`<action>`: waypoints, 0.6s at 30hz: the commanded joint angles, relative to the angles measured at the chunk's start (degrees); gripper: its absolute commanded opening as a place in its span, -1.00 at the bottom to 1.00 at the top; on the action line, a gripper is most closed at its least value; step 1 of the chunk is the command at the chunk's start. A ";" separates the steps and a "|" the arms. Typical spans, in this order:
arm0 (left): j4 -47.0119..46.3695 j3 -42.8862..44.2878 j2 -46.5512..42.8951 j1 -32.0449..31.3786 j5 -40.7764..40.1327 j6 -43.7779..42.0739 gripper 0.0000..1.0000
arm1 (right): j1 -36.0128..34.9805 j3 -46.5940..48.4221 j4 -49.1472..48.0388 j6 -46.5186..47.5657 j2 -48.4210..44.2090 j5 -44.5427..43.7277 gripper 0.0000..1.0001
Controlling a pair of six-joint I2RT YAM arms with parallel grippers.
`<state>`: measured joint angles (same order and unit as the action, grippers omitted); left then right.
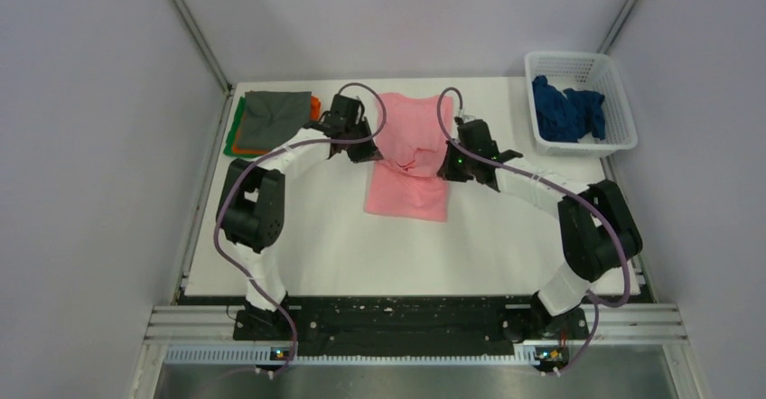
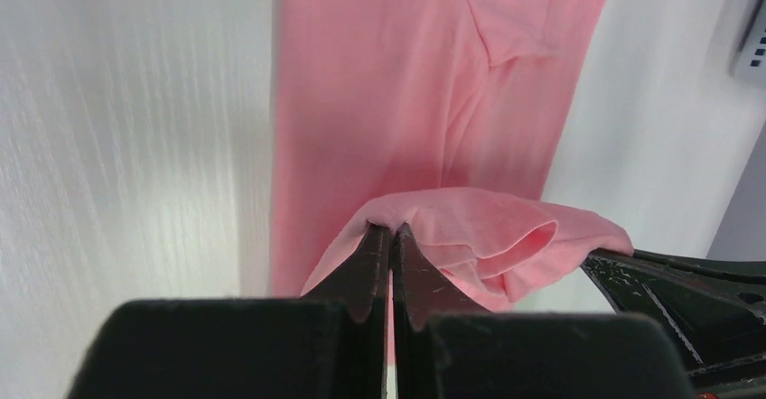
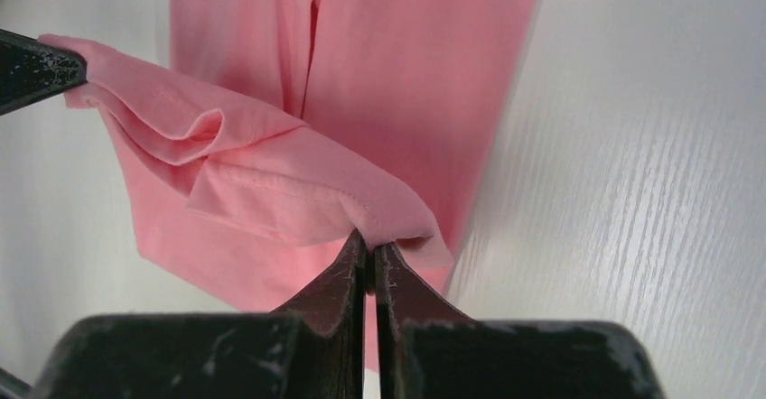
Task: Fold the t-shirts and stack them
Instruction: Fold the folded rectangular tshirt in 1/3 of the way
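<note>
while a folded stack (image 1: 275, 117) is sitting far left on the tabletop (image 1: 361, 255), the left gripper (image 2: 390, 234) and right gripper (image 3: 368, 244) are pinching the pink t-shirt (image 1: 411, 187) mid-fold at centre; the blue t-shirt (image 1: 567, 110) is waiting in the basket (image 1: 621, 101).

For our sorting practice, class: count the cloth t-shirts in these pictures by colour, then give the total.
Light pink cloth t-shirt: 1
Dark blue crumpled cloth t-shirt, in white plastic mesh basket: 1
Grey folded square t-shirt: 1
Orange folded t-shirt, edge showing: 1
Green folded t-shirt, edge showing: 1
Total: 5
</note>
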<state>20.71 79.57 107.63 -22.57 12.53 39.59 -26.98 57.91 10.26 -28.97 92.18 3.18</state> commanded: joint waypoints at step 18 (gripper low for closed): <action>1.70 6.56 1.29 3.93 1.04 -3.60 0.97 | 7.17 8.89 -5.77 2.54 6.97 4.08 0.98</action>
<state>23.79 90.80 117.62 -18.96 13.82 36.40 -20.27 68.97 6.57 -26.61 104.99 6.72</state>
